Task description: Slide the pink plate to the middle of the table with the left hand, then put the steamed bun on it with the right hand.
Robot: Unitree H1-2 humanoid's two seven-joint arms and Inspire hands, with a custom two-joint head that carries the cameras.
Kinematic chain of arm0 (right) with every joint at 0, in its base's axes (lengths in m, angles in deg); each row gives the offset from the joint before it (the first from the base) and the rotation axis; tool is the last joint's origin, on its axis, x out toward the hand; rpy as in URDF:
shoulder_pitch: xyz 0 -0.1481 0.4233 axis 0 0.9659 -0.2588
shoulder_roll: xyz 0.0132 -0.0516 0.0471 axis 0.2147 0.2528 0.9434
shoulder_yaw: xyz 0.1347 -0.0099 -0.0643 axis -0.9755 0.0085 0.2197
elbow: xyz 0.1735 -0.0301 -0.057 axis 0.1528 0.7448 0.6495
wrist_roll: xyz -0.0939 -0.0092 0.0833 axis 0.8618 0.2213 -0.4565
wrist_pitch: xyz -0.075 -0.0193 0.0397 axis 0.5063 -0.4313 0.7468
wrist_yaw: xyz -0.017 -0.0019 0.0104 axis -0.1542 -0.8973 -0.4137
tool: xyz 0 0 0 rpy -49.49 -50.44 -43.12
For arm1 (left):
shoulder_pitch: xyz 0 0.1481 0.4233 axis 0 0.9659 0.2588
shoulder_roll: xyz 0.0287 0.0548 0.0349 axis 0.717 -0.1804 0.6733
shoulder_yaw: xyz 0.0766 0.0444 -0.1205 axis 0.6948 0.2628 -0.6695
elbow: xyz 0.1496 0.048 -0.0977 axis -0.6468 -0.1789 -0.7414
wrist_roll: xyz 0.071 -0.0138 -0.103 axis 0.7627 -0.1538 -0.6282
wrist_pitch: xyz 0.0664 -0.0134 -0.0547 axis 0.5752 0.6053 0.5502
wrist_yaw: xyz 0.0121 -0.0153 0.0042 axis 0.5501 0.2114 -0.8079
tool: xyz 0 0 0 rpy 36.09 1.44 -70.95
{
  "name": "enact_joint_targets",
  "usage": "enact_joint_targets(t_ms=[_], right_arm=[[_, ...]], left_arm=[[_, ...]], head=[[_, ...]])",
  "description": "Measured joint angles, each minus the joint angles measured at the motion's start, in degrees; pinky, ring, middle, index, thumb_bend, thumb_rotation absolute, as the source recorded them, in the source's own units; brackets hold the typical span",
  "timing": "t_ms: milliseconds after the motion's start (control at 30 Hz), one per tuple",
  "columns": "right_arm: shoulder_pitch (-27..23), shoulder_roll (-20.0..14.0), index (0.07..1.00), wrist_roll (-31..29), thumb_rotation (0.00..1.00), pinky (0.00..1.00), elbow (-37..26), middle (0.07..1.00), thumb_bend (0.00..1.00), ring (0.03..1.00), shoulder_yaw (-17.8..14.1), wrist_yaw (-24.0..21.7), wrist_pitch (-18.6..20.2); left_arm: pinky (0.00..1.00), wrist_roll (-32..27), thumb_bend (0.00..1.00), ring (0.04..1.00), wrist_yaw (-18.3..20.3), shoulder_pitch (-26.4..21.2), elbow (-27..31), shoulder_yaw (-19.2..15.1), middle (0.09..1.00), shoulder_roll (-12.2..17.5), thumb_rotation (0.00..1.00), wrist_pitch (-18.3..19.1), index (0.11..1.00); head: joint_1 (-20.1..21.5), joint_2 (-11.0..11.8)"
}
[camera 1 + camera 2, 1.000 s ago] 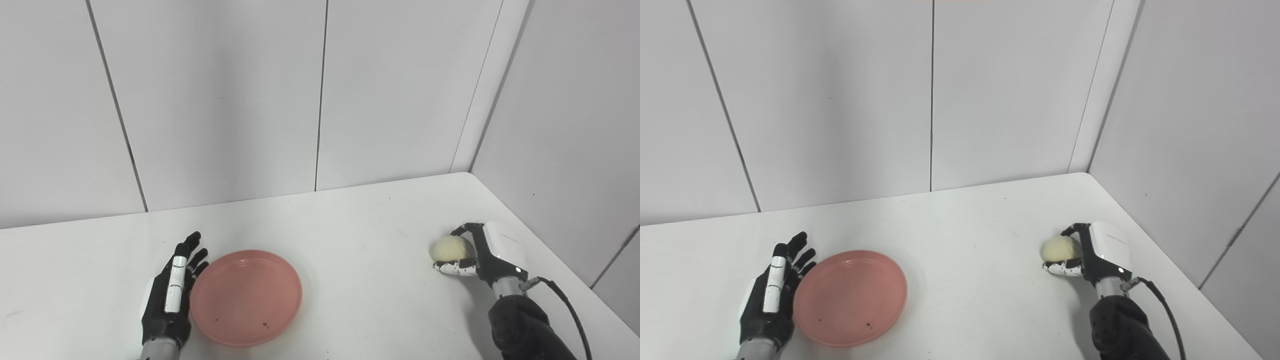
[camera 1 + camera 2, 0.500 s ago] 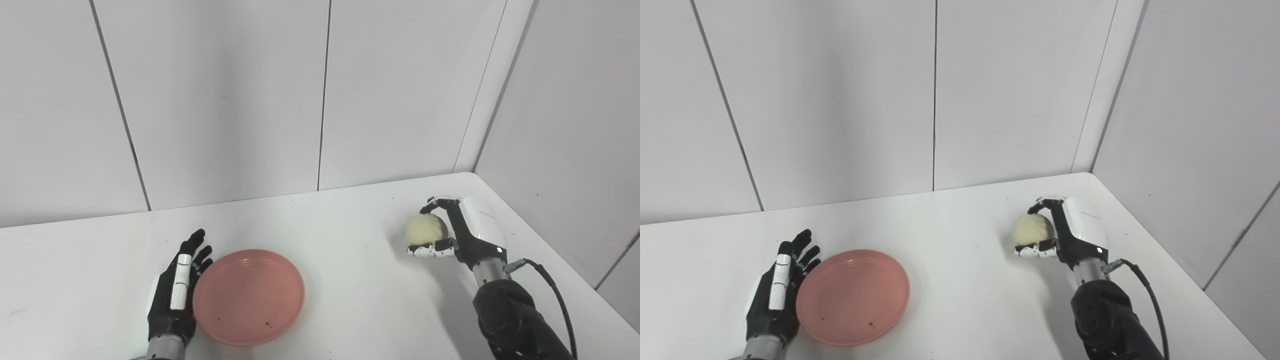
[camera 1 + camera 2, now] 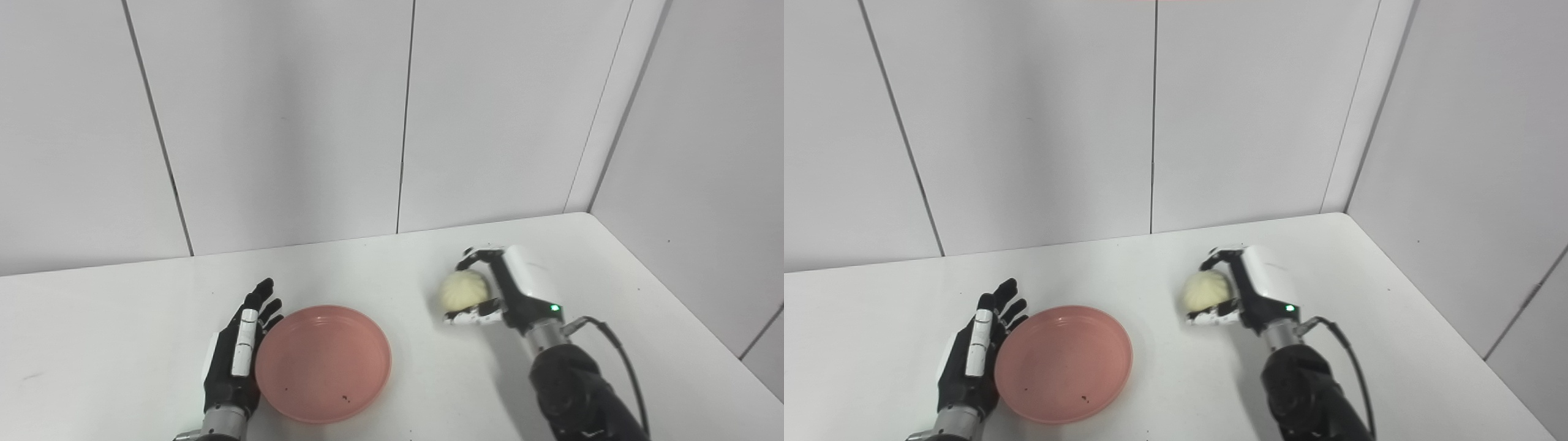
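Note:
A pink plate (image 3: 323, 364) lies flat on the white table (image 3: 392, 263), left of centre. My left hand (image 3: 239, 361) rests edge-on against the plate's left rim, black fingers straight and apart, holding nothing. My right hand (image 3: 508, 291) is shut on the pale yellow steamed bun (image 3: 463, 290). It holds the bun in the air, to the right of the plate and apart from it. The same bun (image 3: 1205, 290) and plate (image 3: 1064, 364) show in the right eye view.
White wall panels close the table at the back and on the right, meeting at the far right corner (image 3: 585, 211). A black cable (image 3: 618, 349) trails from the right wrist. A few dark specks lie on the plate.
My right hand has lifted the bun off the table near the right wall and carried it left toward the plate. The left hand and plate have slid a little to the right; the camera has shifted slightly.

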State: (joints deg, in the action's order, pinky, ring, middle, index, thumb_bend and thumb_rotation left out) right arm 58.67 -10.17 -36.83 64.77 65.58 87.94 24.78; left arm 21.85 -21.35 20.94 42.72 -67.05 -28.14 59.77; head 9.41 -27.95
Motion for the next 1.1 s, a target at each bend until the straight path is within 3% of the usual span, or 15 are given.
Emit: enact_joint_targets(t_ms=[233, 467, 1100], right_arm=[[-1.1, 2.5, 0.481, 1.3, 0.14, 0.86, -0.3, 0.743, 0.52, 0.804, 2.7, -2.0, -0.1], [-1.9, 4.6, 0.482, 2.1, 0.13, 0.79, -0.3, 0.745, 0.52, 0.793, 5.7, -4.0, -0.3], [-2.1, 8.0, 0.482, 1.4, 0.13, 0.79, 4.7, 0.746, 0.52, 0.796, 8.3, -4.6, -4.1]], left_arm=[[0.78, 2.4, 0.76, 0.876, -1.7, -0.1, -1.1, 0.7, 0.926, -0.4, 0.92, -1.9, 0.817], [0.81, 3.5, 0.74, 0.870, -2.7, -0.5, -2.2, 1.2, 0.920, -1.1, 0.91, -2.7, 0.820], [0.77, 5.0, 0.74, 0.841, -4.3, -1.2, -4.1, 2.2, 0.882, -3.1, 0.89, -3.8, 0.797]], head=[[-1.8, 0.0], [-4.2, -0.3], [-7.7, -0.4]])
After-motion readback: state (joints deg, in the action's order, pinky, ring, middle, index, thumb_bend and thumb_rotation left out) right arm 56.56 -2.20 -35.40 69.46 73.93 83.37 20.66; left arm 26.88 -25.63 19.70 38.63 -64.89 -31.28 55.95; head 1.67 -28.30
